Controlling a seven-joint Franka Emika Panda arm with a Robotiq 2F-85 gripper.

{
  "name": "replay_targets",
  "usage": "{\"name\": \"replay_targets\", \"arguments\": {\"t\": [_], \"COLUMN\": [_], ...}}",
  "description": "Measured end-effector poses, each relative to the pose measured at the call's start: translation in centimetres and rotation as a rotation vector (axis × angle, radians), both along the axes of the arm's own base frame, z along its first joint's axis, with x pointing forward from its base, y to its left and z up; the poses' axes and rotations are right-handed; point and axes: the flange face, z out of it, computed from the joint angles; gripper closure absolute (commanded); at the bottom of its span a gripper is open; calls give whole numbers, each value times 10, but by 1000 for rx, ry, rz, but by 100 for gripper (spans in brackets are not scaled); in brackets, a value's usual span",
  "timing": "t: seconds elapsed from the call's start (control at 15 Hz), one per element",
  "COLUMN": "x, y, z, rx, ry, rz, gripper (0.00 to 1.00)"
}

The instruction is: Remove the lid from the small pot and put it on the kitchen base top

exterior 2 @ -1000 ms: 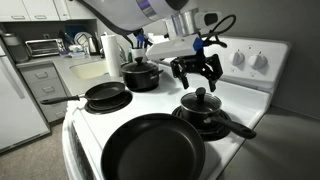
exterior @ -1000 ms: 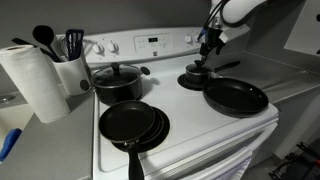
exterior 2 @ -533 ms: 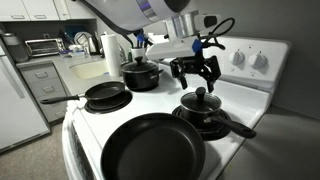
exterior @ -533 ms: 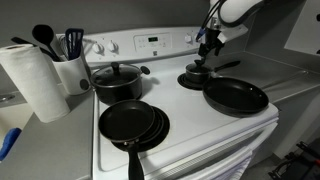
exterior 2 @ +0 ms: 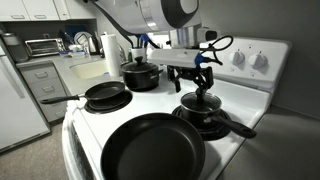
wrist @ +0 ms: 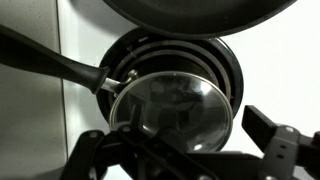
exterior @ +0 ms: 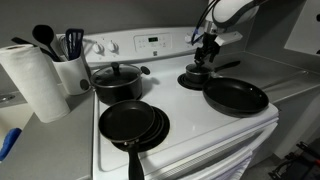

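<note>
Wrist view: our gripper (wrist: 185,147) hangs wide open over the lid (wrist: 175,105), which sits on the pot (wrist: 215,55) at the stove's (exterior: 185,105) back corner beside the countertop (exterior: 288,75). Light, rigid, likely slick; we'd pinch its knob (exterior 2: 204,97).

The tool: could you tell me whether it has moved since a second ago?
Yes: the tool has lowered toward the lid, away from the stove's control panel.

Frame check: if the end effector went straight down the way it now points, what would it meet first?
Probably the lid, at its knob, sitting on the small pot right beneath the open end effector. How far apart they are is unclear.
</note>
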Motion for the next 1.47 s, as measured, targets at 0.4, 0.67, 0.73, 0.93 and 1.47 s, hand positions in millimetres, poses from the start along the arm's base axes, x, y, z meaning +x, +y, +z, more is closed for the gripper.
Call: {"name": "replay_targets", "arguments": {"t": [0.4,0.67,0.73,0.93,1.47], "x": [14,22,23,27,39], "y": [1,2,2,3,-3], "z": [-10,-15,-15,-17,-15], "rx": [12,12,12,12,14], "ry": [0,0,-1,-2,-44], "rz": [13,17,18,19,26], "gripper": [0,0,0,0,0]}}
